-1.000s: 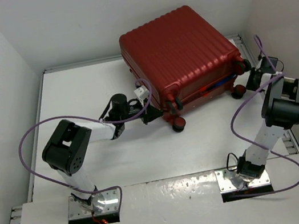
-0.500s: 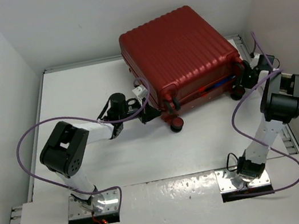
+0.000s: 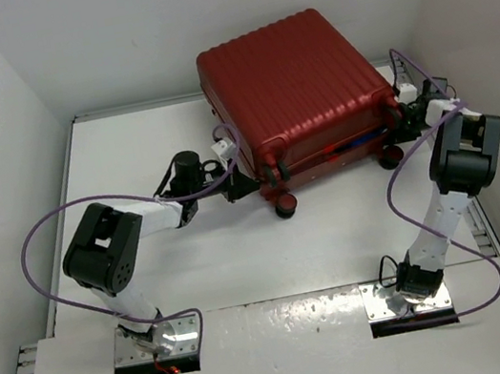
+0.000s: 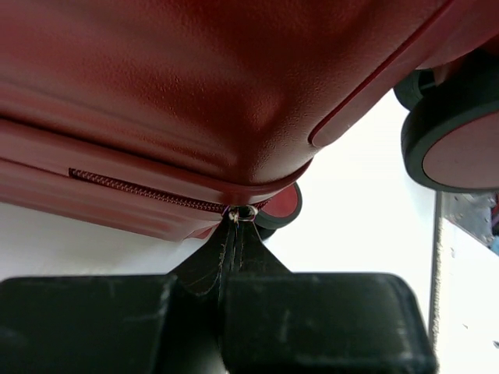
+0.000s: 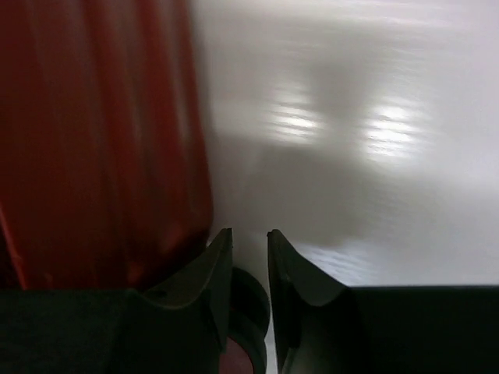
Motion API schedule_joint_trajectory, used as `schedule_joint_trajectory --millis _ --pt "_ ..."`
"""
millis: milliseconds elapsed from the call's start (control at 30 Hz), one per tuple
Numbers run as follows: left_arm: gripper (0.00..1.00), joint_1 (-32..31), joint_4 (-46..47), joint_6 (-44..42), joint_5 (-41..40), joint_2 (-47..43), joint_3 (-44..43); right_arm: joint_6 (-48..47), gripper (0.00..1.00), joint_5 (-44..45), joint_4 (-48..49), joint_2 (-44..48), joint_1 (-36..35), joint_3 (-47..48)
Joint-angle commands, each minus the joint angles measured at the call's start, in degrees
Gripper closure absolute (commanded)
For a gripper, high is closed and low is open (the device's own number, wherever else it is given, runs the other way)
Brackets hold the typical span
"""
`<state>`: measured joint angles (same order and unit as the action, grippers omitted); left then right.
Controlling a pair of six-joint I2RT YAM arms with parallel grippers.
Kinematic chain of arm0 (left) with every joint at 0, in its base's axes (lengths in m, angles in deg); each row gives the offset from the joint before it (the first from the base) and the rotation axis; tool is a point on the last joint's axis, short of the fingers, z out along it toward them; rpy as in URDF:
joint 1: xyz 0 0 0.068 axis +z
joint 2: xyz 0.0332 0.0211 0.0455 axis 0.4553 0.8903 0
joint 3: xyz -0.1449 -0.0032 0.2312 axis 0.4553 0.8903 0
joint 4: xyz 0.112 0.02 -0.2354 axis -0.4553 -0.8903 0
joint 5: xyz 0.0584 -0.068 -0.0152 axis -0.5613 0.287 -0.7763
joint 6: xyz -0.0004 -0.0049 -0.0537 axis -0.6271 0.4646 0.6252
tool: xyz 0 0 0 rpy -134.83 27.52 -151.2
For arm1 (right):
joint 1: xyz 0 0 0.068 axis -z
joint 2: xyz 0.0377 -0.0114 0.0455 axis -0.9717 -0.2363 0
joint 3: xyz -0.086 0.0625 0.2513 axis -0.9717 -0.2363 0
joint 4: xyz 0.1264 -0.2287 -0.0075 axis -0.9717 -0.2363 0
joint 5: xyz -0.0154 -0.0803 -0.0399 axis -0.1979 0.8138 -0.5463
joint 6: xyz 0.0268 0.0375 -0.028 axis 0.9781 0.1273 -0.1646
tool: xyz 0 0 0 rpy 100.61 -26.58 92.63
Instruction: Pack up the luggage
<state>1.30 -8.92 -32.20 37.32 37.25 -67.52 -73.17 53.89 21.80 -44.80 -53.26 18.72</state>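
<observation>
Luggage [image 3: 296,92] is lying flat and lidded on the far right part of the desk [image 3: 129,160], wheels toward the near edge. Left tool [image 4: 236,232] is clamped tight on the zipper pull [image 4: 243,212] at the near-left corner, partway along the zipper track [image 4: 140,191]. Step in hand is judged to be shifting the luggage to the left. The pull should be held fast and not lifted away from the seam, or the grip may be lost. The shell should be guided from the right side as it is shifted across the desk. Right tool [image 5: 248,245] is beside the luggage's right flank with its fingers a narrow slit apart and nothing seen between them. Contact with the shell cannot be told, since that view is blurred. A thin blue strip [image 3: 358,142] is seen in the near seam, so that stretch is probably unzipped. Contents are hidden. The pull is mostly covered by the fingertips. One wheel [image 4: 456,148] is cut off at the frame edge.
</observation>
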Motion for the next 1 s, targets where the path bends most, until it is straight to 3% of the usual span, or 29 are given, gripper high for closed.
schedule_joint_trajectory --millis 0,133,367,500,700,833,967 --pt "1.0 1.6 3.3 -0.7 -5.0 -2.0 -2.2 -11.1 0.76 -11.5 -21.1 -5.0 -9.2 6.5" --pt "1.0 3.5 3.3 0.5 -5.6 -3.4 -1.6 -12.7 0.77 -14.2 -30.2 -10.8 -12.7 19.4" --pt "1.0 5.9 3.3 1.6 -9.2 -5.3 -1.0 -0.6 0.78 -20.9 -30.8 -12.2 -20.1 21.3" --pt "1.0 7.1 5.2 3.8 -15.0 -8.8 2.7 8.4 0.79 -25.2 -21.3 -9.0 -22.6 15.1" --pt "1.0 8.9 9.1 14.7 -23.3 -13.3 10.0 25.1 0.79 -29.3 -13.3 -7.0 -31.0 9.0" --pt "1.0 8.4 11.0 17.7 -26.4 -15.3 12.8 35.0 0.79 -30.1 -2.7 -6.6 -34.2 7.2" --pt "1.0 6.7 13.2 18.8 -28.6 -15.9 14.1 40.0 0.79 -29.7 -0.3 -7.5 -37.6 8.5"
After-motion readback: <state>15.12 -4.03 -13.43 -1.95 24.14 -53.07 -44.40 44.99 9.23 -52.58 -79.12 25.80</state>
